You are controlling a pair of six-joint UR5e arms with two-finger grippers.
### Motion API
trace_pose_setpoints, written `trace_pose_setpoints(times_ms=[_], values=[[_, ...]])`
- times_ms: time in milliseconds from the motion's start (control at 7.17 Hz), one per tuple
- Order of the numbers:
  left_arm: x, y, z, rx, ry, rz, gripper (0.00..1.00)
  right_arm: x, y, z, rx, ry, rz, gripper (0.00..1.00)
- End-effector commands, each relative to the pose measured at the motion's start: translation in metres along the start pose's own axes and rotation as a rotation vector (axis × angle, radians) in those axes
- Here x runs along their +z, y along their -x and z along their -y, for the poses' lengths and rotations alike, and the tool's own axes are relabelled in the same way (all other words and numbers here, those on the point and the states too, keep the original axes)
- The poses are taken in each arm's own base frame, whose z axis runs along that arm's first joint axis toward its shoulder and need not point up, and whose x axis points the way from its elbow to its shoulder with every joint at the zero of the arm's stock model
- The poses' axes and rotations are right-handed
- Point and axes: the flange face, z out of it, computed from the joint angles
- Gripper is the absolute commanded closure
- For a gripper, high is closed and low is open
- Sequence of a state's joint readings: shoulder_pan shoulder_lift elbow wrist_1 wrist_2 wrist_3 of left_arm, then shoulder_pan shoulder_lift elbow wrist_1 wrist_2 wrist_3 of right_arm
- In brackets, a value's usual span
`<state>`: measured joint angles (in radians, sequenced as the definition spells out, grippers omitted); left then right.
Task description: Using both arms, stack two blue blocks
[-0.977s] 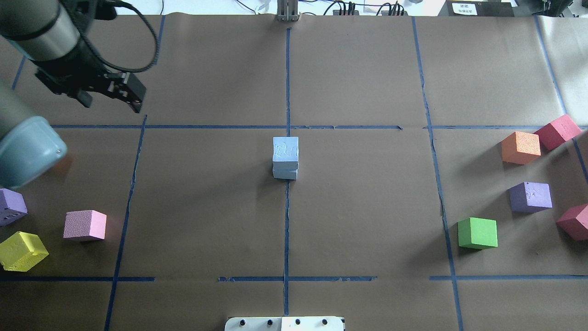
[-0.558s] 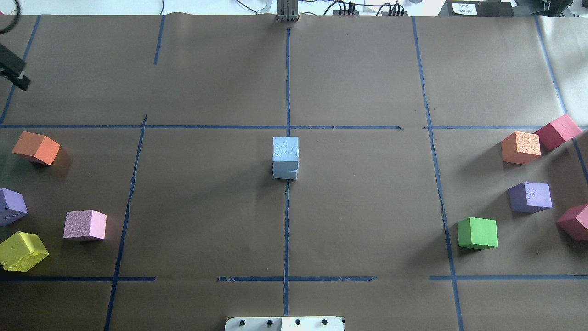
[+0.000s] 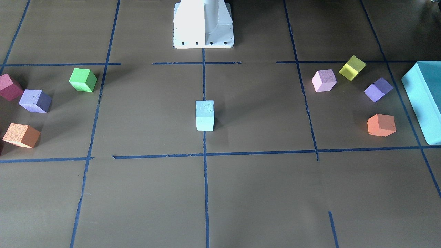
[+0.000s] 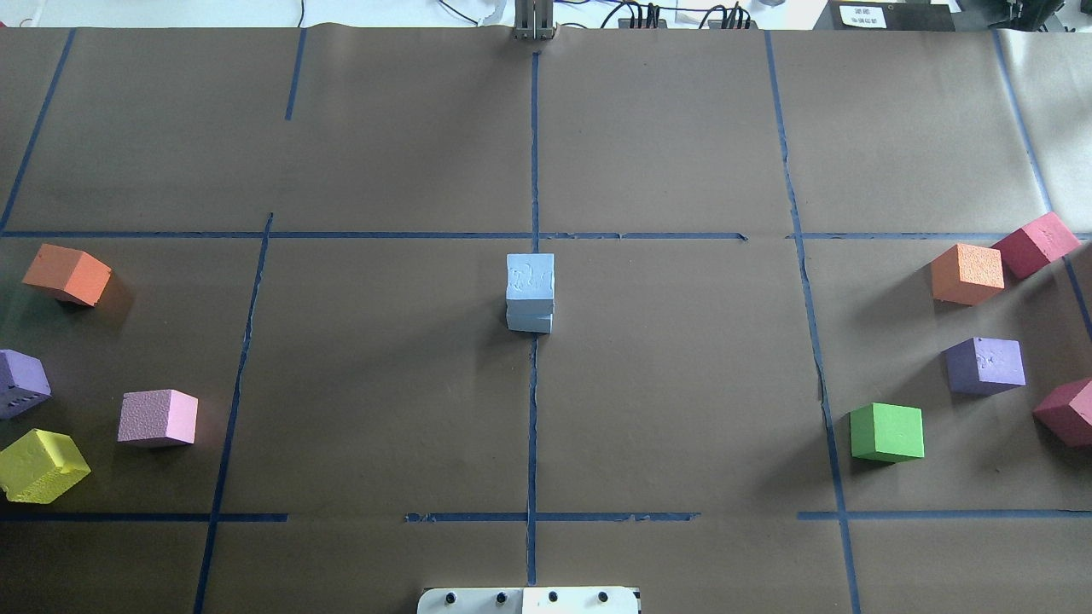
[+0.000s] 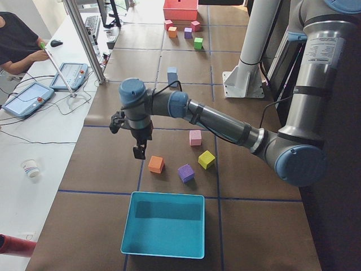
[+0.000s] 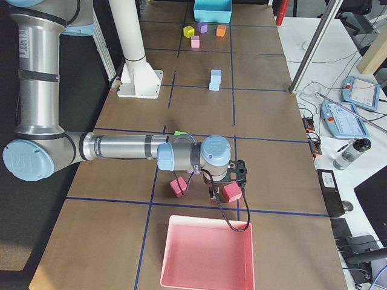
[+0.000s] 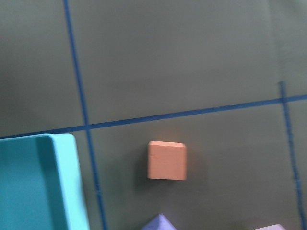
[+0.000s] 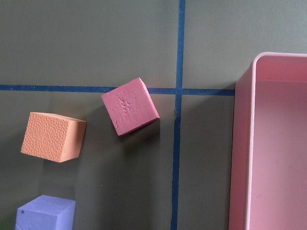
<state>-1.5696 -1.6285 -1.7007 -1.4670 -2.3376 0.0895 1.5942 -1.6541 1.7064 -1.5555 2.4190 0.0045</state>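
Note:
The two blue blocks (image 4: pixel 530 278) stand stacked one on the other at the table's centre, on the blue tape line. The stack also shows in the front view (image 3: pixel 204 115), the left view (image 5: pixel 172 75) and the right view (image 6: pixel 214 80). No gripper touches it. My left gripper (image 5: pixel 137 151) shows only in the left view, hovering near an orange cube (image 5: pixel 155 164), far from the stack. My right gripper (image 6: pixel 228 181) shows only in the right view, over a red cube (image 6: pixel 230 192). The left gripper is open, but I cannot tell whether the right one is open or shut.
A turquoise box (image 5: pixel 163 195) lies at the table's left end and a pink tray (image 6: pixel 207 219) at the right end. Orange (image 4: pixel 66 275), purple, pink and yellow cubes lie on the left. Orange (image 4: pixel 967 274), red, purple and green (image 4: pixel 887 432) cubes lie on the right. The white pedestal (image 3: pixel 203 24) stands behind.
My left arm has pulled back to the left and out of the overhead view, uncovering the orange cube on the left. The blue stack has not moved.

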Motion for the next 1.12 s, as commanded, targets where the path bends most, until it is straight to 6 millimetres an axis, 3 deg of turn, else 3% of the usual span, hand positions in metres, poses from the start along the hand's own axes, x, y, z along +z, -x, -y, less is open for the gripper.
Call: trace_pose_setpoints(times_ms=[0, 140, 977], values=[[0.037, 0.053, -0.028, -0.046, 0.010, 0.001, 0.00, 0.001, -0.002, -0.004, 0.007, 0.004, -0.001, 0.00], [0.048, 0.063, -0.041, -0.072, 0.029, -0.001, 0.00, 0.003, -0.004, -0.006, 0.010, 0.007, -0.002, 0.00], [0.045, 0.053, -0.040, -0.130, 0.069, -0.086, 0.00, 0.003, -0.005, -0.006, 0.010, 0.007, -0.014, 0.00]])
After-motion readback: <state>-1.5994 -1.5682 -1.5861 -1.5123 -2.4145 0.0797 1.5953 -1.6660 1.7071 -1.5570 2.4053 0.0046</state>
